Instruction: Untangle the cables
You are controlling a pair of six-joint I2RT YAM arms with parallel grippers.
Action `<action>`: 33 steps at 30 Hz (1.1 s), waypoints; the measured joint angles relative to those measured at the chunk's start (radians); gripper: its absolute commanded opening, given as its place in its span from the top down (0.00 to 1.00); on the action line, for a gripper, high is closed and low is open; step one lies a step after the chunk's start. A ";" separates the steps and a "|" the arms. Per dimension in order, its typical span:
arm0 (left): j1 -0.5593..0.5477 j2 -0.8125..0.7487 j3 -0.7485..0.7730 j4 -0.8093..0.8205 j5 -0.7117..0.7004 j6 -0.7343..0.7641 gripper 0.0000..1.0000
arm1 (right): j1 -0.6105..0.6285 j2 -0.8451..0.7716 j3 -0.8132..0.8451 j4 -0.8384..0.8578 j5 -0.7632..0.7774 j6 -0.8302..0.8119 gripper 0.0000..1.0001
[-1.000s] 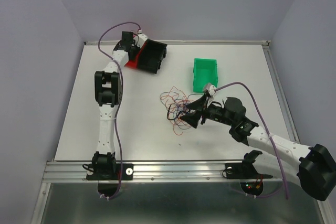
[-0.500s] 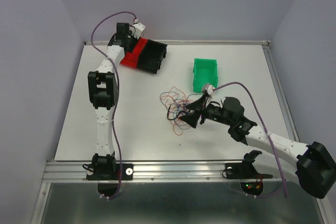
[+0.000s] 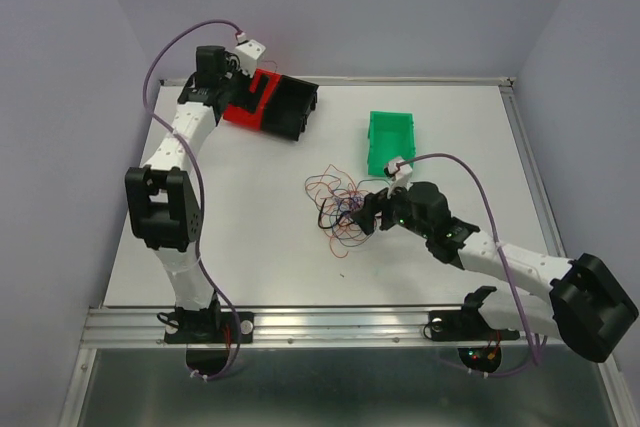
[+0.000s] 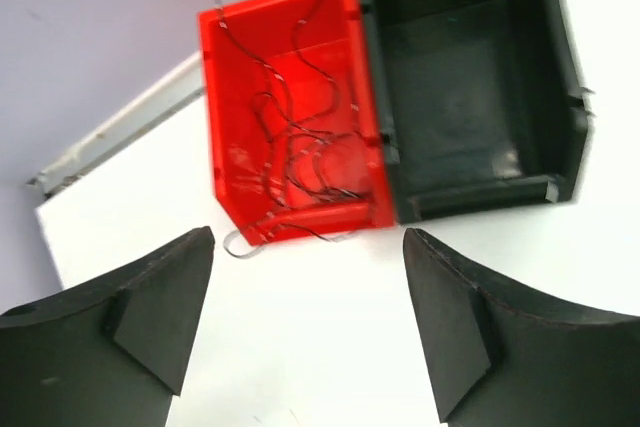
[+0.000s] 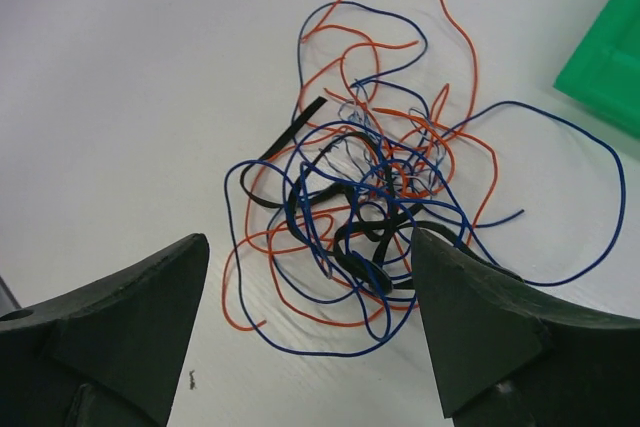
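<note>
A tangle of thin cables (image 3: 338, 209) in orange, blue and black lies mid-table. My right gripper (image 3: 368, 215) hovers at its right edge, open. In the right wrist view the tangle (image 5: 372, 197) spreads just ahead of the right gripper (image 5: 308, 242), and nothing sits between the fingers. My left gripper (image 3: 236, 85) is open at the far left, above the red bin (image 3: 256, 107). In the left wrist view the left gripper (image 4: 308, 237) is empty. Several thin loose wires (image 4: 300, 152) lie in the red bin (image 4: 215, 157), one end drooping over its near rim.
A black bin (image 3: 292, 105) stands against the red one; seen from the left wrist, the black bin (image 4: 565, 67) is empty. A green bin (image 3: 388, 139) stands behind the tangle, and the right wrist view catches the green bin's corner (image 5: 605, 57). Walls close the table's far and side edges.
My left gripper has gone from shut to open and has risen above the red bin. My right gripper has tipped down over the tangle.
</note>
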 measured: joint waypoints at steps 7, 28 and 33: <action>-0.002 -0.285 -0.349 0.208 0.127 -0.162 0.01 | 0.000 0.056 0.027 -0.046 0.064 -0.013 0.29; -0.147 -0.932 -1.121 0.848 0.495 -0.282 0.01 | 0.119 0.037 0.090 0.055 -0.153 0.006 0.99; -0.370 -0.962 -1.228 0.831 0.483 -0.128 0.01 | 0.147 -0.229 0.033 0.154 -0.157 0.047 0.99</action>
